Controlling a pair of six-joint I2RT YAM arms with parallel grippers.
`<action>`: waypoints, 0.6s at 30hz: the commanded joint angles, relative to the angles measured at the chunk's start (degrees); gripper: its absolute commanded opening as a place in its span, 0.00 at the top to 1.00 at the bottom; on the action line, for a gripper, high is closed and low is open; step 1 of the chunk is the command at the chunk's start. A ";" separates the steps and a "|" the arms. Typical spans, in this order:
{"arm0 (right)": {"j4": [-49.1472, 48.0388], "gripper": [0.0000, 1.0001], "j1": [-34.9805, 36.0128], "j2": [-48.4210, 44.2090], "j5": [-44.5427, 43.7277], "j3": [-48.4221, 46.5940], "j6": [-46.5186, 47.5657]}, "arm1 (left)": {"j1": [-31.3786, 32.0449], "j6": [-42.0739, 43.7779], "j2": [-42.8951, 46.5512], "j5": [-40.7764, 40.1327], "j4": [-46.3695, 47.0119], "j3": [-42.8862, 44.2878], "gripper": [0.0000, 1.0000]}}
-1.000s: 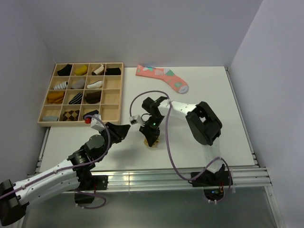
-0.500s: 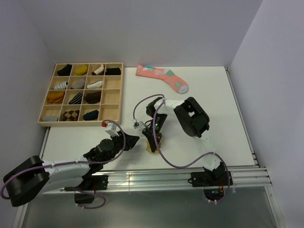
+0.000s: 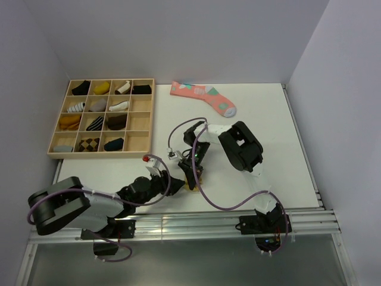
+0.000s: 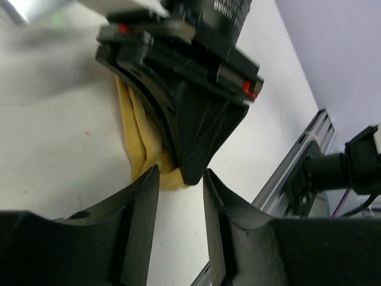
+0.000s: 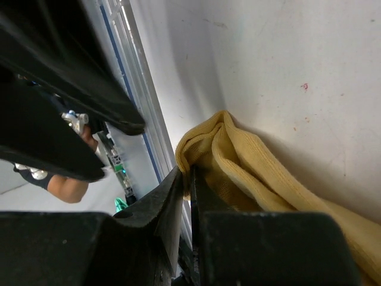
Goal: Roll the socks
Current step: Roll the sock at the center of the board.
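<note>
The mustard-tan sock [image 3: 194, 187] lies bunched on the white table near the front edge. My right gripper [image 3: 191, 179] points down onto it, shut on a fold of it; the right wrist view shows the jaws [image 5: 186, 174] pinching the tan sock's [image 5: 256, 173] folded edge. My left gripper [image 3: 177, 181] is open and empty, just left of the sock. In the left wrist view its tips [image 4: 181, 174] sit either side of the right gripper's finger ends, with the tan sock [image 4: 141, 140] behind. The black sock with white stripes is in the wooden tray.
A wooden tray [image 3: 150, 113] with several rolled socks in its compartments stands at the back left. A long pink sock [image 3: 205, 97] with teal and white patches lies at the back middle. The table's front rail [image 3: 208, 223] is close below both grippers.
My left arm has swung right and lower, bringing its open gripper up to the right gripper and the tan sock. The right arm's elbow folded inward; its gripper stayed on the sock.
</note>
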State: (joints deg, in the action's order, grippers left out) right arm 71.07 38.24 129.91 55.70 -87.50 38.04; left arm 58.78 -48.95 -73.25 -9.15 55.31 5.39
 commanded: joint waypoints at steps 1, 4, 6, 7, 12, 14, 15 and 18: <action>-1.28 0.85 -0.36 -0.27 -0.15 -0.83 -1.83 | 0.63 2.72 -4.60 5.63 8.40 2.16 0.59; -1.72 0.86 -0.36 -0.79 -0.42 -0.39 -2.53 | 0.63 2.46 -9.44 5.98 12.88 2.00 0.60; -1.64 0.87 -0.36 -1.15 -0.51 -0.04 -2.36 | 0.80 2.10 -12.34 5.81 17.18 1.47 0.60; -1.55 0.87 -0.36 -1.32 -0.42 0.05 -2.27 | 0.72 1.93 -13.13 5.29 17.55 1.64 0.60; -1.37 0.87 -0.45 -1.50 -0.33 0.49 -1.83 | 0.72 2.19 -15.95 4.14 17.39 3.13 0.59; -1.37 0.87 -0.44 -1.50 -0.24 0.49 -2.18 | 0.80 2.45 -16.30 3.61 15.10 4.19 0.60; -1.20 0.87 -0.53 -1.50 -0.16 0.41 -2.10 | 0.81 2.37 -16.31 3.00 14.92 4.28 0.60; -0.76 0.88 -0.62 -1.67 0.02 0.32 -1.74 | 0.72 2.28 -15.69 1.60 12.90 3.93 0.60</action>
State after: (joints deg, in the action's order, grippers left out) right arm 70.04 38.20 129.88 55.13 -87.31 36.05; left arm 59.18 -47.68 -89.36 -5.56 67.31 8.47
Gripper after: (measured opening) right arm 0.131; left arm 0.403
